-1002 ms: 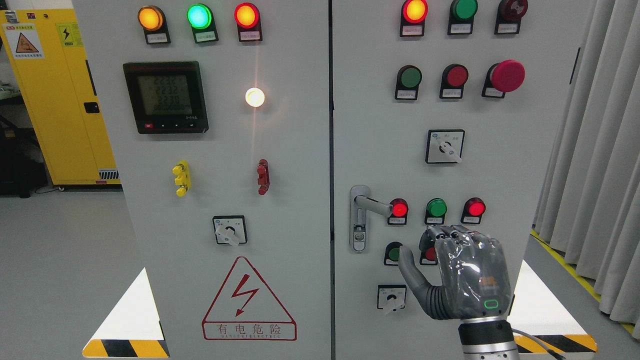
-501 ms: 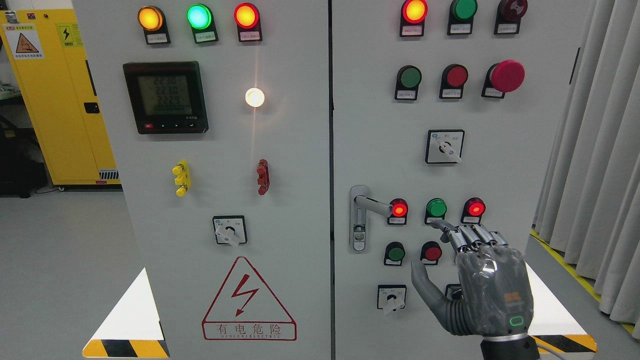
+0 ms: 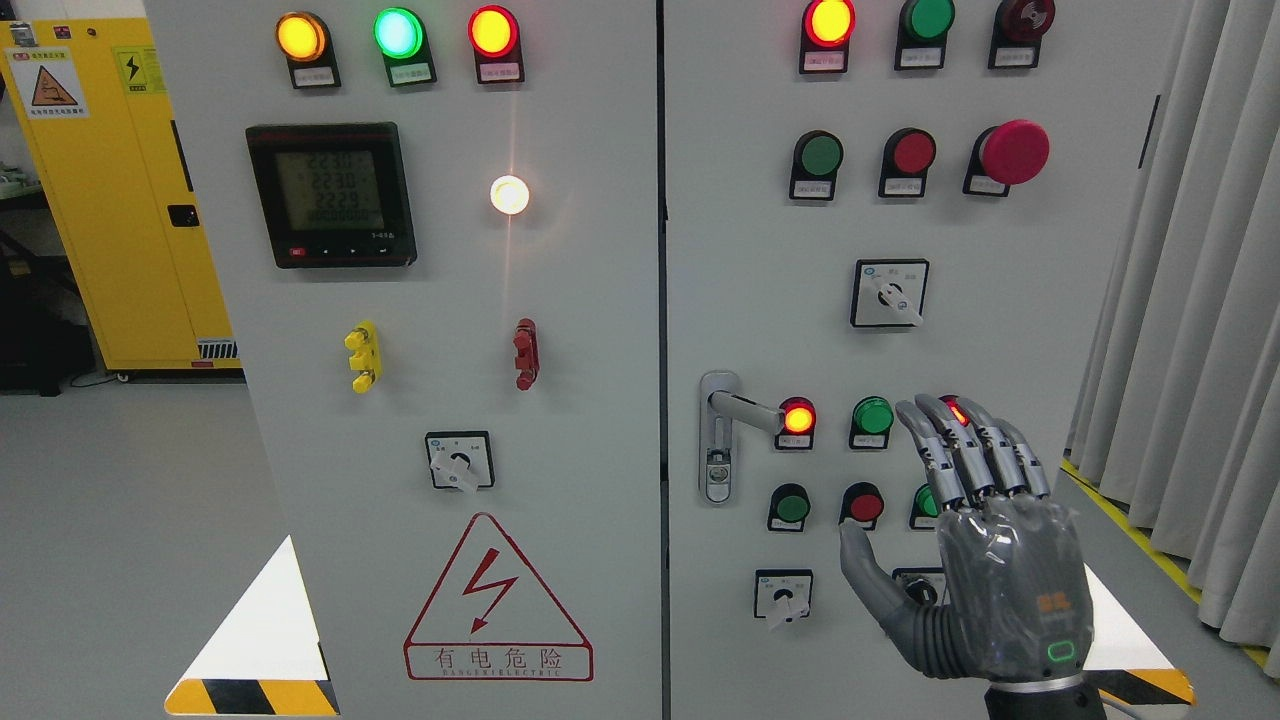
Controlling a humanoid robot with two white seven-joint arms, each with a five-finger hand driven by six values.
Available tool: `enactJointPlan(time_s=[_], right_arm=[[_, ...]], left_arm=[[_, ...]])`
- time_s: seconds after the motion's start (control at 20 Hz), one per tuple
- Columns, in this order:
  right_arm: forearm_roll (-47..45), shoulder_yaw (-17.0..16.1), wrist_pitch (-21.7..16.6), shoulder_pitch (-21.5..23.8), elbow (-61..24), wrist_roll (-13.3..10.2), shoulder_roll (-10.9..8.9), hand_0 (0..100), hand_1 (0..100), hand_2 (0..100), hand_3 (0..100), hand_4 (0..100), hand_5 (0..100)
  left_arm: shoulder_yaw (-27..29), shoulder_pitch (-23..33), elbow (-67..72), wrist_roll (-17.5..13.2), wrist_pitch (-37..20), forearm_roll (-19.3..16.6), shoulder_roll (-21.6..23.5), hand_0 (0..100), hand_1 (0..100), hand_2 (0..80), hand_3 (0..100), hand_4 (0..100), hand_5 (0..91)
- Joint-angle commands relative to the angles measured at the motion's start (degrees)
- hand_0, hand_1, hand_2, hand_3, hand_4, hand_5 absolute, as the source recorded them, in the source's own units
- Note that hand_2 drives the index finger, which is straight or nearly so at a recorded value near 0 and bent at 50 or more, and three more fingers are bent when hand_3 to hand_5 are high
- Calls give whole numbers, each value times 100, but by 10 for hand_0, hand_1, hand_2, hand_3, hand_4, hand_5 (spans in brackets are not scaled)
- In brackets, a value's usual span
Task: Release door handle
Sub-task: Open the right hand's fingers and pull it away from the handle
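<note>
Nearest, at lower right: grey, glossy robotic right hand (image 3: 985, 560) with jointed metal fingers (image 3: 965, 450), rising from the bottom edge, back of the palm facing the camera, a small green ring light near the wrist. Fingers extended and relaxed, thumb spread out to the left, grasping nothing. Well clear of the door handle, with several buttons between. Fingertips overlapping a lit red round indicator lamp (image 3: 955, 410) in the picture; actual contact with the panel impossible to tell. Beyond the hand: tall pale grey metal electrical cabinet door (image 3: 760, 250), closed, right half of a two-door cabinet. Near that door's left edge, at mid height: silver metal lever door handle (image 3: 745, 405), mounted on a narrow upright oval backplate with a keyhole cylinder at its lower end. Lever's long axis nearly horizontal, pointing right and tilted slightly down, its free tip just beside a glowing red round pilot light (image 3: 798, 417). Finish smooth and satin, bar short and squared. To the right of that light, a green round push button (image 3: 873, 415). On the left door, a black digital meter with a greenish display (image 3: 331, 194). Farthest back, at left, a yellow metal storage cabinet (image 3: 110, 200); at right, grey pleated curtains (image 3: 1200, 300).
</note>
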Motion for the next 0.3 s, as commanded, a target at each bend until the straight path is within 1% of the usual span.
enactJointPlan(time_s=[0.0, 0.25], right_arm=[[-107, 66, 8, 8, -61, 39, -79, 496, 280, 0, 0, 0, 0], [-204, 75, 8, 17, -70, 30, -79, 474, 268, 0, 0, 0, 0]], left_arm=[[0, 0, -70, -2, 2, 0, 0, 120, 556, 0, 0, 0, 0], [0, 0, -70, -2, 2, 0, 0, 120, 556, 0, 0, 0, 0]])
